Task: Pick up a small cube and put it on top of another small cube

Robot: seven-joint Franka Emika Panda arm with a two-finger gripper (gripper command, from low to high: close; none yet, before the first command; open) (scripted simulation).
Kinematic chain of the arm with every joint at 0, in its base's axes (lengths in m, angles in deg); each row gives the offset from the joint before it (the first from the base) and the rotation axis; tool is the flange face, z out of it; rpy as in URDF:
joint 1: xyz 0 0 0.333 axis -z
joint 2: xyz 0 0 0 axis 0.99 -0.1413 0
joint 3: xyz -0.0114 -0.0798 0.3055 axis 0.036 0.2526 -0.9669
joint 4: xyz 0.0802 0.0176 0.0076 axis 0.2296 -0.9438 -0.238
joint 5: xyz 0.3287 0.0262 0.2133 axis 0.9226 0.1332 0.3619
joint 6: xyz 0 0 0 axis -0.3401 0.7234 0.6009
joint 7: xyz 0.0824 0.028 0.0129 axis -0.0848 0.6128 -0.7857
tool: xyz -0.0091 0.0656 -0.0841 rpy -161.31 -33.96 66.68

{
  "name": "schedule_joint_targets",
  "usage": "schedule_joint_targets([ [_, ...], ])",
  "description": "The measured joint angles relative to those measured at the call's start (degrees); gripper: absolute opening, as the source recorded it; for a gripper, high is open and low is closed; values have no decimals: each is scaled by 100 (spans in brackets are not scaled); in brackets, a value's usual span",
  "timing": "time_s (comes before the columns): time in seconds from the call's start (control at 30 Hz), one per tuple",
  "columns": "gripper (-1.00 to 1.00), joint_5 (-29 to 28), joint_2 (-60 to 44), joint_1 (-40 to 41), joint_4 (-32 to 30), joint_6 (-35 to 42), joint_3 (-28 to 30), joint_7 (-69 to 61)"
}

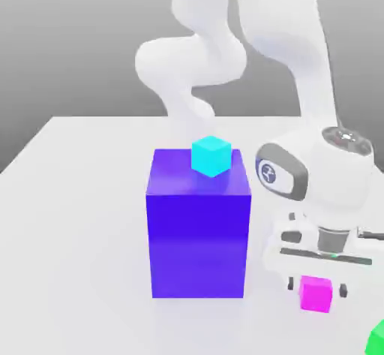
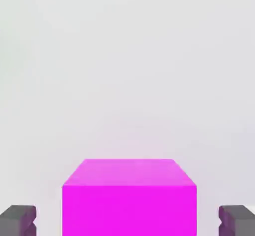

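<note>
The small cube (image 1: pixel 316 294) is plain magenta-pink and rests on the white table at the exterior view's lower right. My gripper (image 1: pixel 317 290) is lowered straight over it, one dark finger on each side. In the hand view the same cube (image 2: pixel 129 197) sits between the two grey fingertips (image 2: pixel 18 220), with a clear gap on both sides, so the gripper (image 2: pixel 127 221) is open and not touching it. A small cyan cube (image 1: pixel 211 156) stands on top of the large blue-purple block (image 1: pixel 199 233).
The tall blue-purple block stands just to the exterior view's left of my hand. A green cube (image 1: pixel 377 339) peeks in at the lower right corner. The white table (image 1: pixel 75 233) spreads out to the left of the block.
</note>
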Motion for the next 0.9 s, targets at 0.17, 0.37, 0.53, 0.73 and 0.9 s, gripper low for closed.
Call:
schedule_joint_targets([
  [0.17, -100, 67, 112, 53, -27, 84, -70, -51],
  [0.37, -100, 730, 959, 366, 5, 950, -554, -680],
  [0.53, -100, 693, 632, 360, 991, 1637, -676, -1200],
  [0.73, -100, 605, 165, 299, 2240, 2459, -799, -1829],
  [0.9, 100, 256, -653, 78, 2507, 1932, -549, -1707],
])
